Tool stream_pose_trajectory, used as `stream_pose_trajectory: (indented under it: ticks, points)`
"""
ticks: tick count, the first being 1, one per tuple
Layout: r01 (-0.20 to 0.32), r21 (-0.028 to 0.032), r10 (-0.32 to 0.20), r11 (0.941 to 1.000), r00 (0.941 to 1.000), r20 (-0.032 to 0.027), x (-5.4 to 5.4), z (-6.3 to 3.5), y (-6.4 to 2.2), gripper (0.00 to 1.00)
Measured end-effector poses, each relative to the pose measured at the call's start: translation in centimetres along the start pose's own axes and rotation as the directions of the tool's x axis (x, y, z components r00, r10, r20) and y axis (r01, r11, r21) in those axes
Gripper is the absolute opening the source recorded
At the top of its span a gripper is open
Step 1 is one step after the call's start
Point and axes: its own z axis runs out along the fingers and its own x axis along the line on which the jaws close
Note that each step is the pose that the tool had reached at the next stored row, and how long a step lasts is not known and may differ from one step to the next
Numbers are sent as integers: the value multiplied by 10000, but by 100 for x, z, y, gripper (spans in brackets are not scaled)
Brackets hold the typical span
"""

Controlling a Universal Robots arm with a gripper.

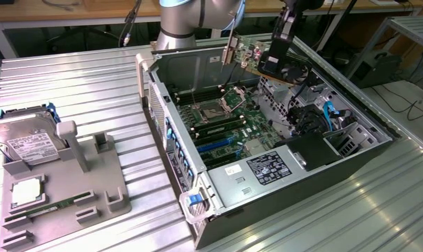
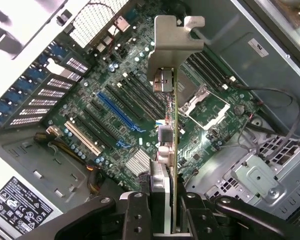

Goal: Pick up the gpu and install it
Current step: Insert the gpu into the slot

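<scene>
**Gpu up in the air, over the open computer**

Far on the exterior view's left, lying flat on the grey holder tray (image 1: 103, 181): a silver hard drive (image 1: 26, 142), a square processor chip (image 1: 27, 191) and a thin green RAM stick (image 1: 47, 209). Each tucked between little grey posts, likely so as not to slide about on the ribbed metal table (image 1: 92, 73).

Next, in the middle: the open computer case (image 1: 155, 100), laid on its side with the cover off. Good for reaching straight down to the green motherboard (image 1: 222, 123).

Further right and higher up: the gpu (image 1: 253, 52), off the tray, hanging above the far part of the case, touching nothing below. Held on its edge and tilted a bit, with the silver bracket (image 2: 172, 42) at one end. Pinched from both sides by the two black fingers (image 2: 137, 215) — jaws closed only as far as the thin card lets them, with nothing else in them. Gripped around the middle, likely so as to leave the rest of the card free to go down into the case.

From the wrist, seen edge-on above the board, with the long blue slot (image 2: 117, 112) off to one side and well below. Not in any slot yet. So: picking up done — putting in not done.
</scene>
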Motion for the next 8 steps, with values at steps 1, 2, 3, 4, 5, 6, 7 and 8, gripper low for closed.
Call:
stream_pose_trajectory:
  ticks: [1,2,3,4,5,6,7,8]
  points:
    - [120,-2,-120,9999,9999,1,0,0,0,28]
    - [247,-5,-247,9997,9997,2,0,0,0,28]
    - [474,-10,-474,9989,9989,4,0,0,0,28]
    - [598,-12,-598,9982,9982,5,0,0,0,28]
    - [709,-14,-709,9975,9975,6,0,0,0,28]
    - [818,-16,-818,9966,9966,7,0,0,0,28]
    - [939,-19,-939,9956,9956,8,0,0,0,28]
    - [1074,-21,-1074,9942,9942,9,0,0,0,28]
